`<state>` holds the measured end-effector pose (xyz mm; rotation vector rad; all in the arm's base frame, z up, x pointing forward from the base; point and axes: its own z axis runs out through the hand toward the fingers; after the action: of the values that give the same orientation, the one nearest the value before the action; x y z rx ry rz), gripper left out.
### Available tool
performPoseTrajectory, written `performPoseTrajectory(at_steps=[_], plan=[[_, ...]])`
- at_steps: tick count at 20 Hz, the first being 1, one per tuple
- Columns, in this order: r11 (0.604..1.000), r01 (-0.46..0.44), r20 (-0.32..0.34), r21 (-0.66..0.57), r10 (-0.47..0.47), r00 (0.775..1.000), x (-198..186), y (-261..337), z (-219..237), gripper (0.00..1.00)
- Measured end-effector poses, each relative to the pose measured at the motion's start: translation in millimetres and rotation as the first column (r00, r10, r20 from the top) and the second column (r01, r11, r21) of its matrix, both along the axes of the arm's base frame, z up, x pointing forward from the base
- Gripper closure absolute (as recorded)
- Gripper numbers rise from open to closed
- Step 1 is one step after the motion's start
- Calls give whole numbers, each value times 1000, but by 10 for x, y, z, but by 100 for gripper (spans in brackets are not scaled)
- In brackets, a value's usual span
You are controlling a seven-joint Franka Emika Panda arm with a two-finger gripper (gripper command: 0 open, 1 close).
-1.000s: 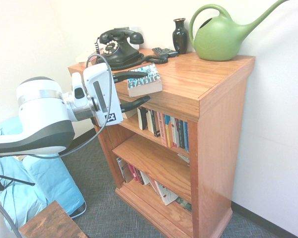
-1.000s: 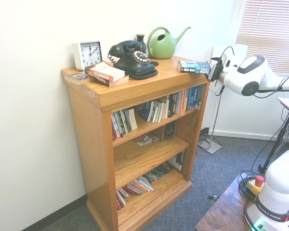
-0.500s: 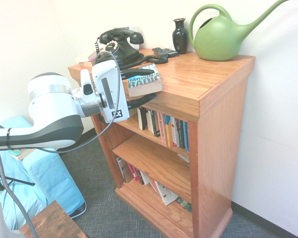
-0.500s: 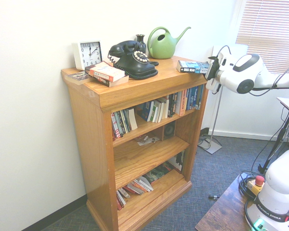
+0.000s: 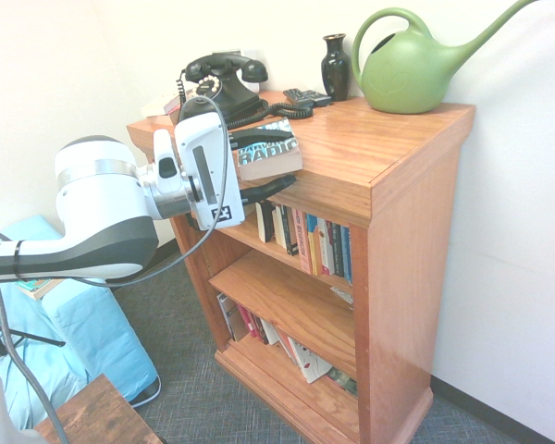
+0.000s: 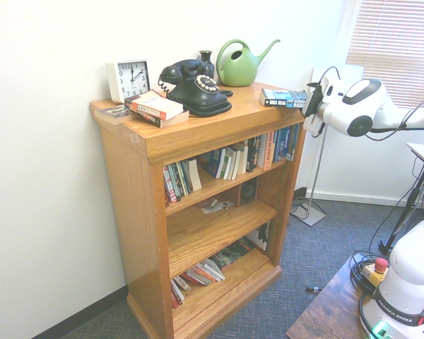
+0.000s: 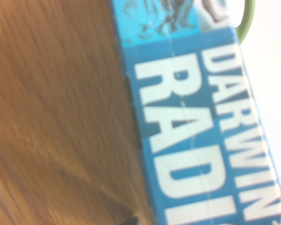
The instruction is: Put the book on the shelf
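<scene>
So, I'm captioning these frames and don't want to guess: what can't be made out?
- Watering can's spout tip: cut off by the first exterior view's edge.
- Last letter of the book's lower title word: cut by the wrist view's bottom edge.
- Clock's face: behind the telephone, first exterior view.

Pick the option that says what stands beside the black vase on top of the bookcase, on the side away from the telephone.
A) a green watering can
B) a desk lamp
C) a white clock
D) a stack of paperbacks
A: the green watering can stands right next to the black vase, with the telephone on the vase's other side.
</scene>
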<state>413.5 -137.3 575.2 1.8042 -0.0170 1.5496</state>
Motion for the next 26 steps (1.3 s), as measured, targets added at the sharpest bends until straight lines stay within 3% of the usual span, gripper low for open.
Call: performPoseTrajectory(at_steps=[26], plan=[[999,37,-7,30,-37,999,66,180,-47,100]])
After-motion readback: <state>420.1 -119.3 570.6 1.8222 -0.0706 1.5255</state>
